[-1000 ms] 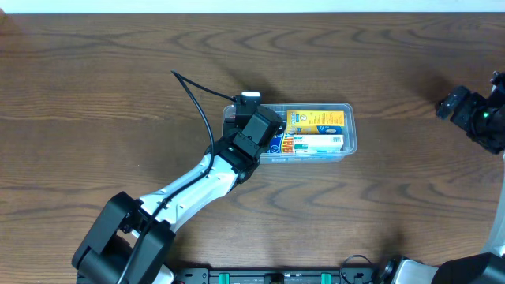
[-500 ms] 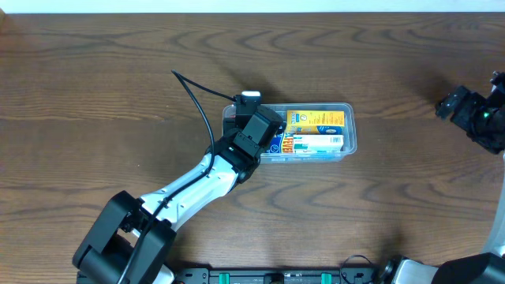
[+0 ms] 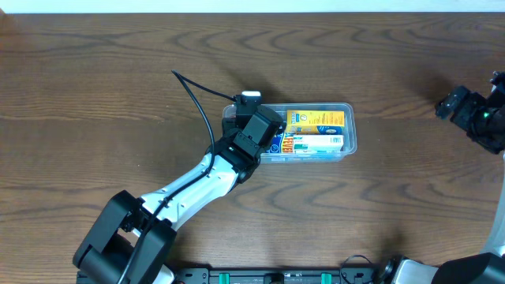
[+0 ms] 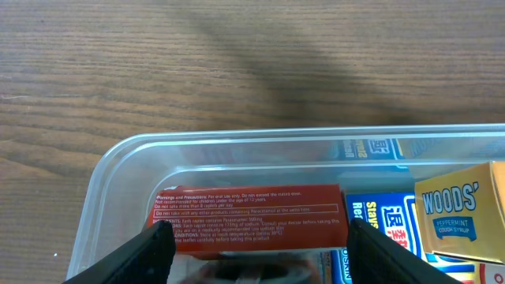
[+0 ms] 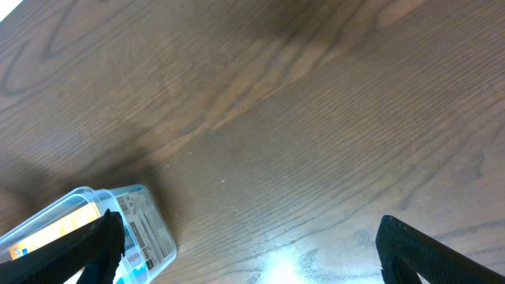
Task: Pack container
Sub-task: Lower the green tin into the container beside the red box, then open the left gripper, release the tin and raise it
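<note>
Left gripper [image 4: 264, 260]: jaws spread wide, one finger [image 4: 150, 252] on each side of the red box [image 4: 248, 213]. That box lies flat in the container [image 3: 352, 134]. No clear grip on it, and I can't tell if the pads touch it.

Right gripper [image 5: 248, 260]: fully spread, nothing between the fingers, only bare table [image 3: 95, 79] under it. It sits out at 3 o'clock, well apart from the container.

Around and in the way:
- From overhead, the left wrist covers the container's 9 o'clock end, so the red box is mostly hidden there. The arm comes in from 7 o'clock.
- A black cable [image 3: 197, 99] loops off the left arm toward 10 o'clock, beside the container's 9 o'clock end.
- A yellow box [image 3: 316, 120] fills the container's 12 o'clock side and a white box [image 3: 319, 143] the 6 o'clock side. They lie side by side and take up the 3 o'clock half.
- In the left wrist view a blue box [image 4: 379, 225] is just beside the red one, at its 3 o'clock.

Container: near the table centre, flat on the wood, open side up. Its long axis runs 9 to 3 o'clock in the overhead view. The yellow and white boxes lie along that same axis. In the right wrist view, one end of it shows at 8 o'clock.
</note>
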You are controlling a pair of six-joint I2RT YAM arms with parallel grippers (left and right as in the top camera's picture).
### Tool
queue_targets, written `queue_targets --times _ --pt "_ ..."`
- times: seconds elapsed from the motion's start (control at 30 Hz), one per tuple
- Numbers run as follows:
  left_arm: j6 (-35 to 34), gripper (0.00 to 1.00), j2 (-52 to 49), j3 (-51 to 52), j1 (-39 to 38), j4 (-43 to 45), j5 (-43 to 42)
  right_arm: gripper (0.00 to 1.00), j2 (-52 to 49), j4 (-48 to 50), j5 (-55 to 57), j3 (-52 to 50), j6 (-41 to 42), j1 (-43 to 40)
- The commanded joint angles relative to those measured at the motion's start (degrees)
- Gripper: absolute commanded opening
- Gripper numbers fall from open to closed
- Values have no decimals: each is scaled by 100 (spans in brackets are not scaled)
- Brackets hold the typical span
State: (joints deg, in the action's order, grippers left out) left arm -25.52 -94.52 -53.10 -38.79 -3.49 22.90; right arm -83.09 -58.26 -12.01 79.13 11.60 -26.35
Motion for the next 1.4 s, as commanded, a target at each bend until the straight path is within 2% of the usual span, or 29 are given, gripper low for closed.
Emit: queue_targets --times 0.0,0.43,0.87,1.13,1.27,1.37 --pt "2 71 -94 4 -4 24 72 99 -17 0 -24 79 59 -26" --pt "339 71 501 -11 -4 9 72 99 -17 0 -24 79 59 -26" --pt "339 72 1665 -11 -2 -717 31 99 -17 0 -24 79 59 -26" --pt "341 95 2841 -11 -2 -1390 33 99 -17 0 -24 79 59 -26" --pt "341 100 3438 -11 -2 -1801 33 99 -17 -2 -24 79 59 -26" --pt "341 98 3836 -11 -2 -2105 33 99 -17 -2 -24 79 59 -26"
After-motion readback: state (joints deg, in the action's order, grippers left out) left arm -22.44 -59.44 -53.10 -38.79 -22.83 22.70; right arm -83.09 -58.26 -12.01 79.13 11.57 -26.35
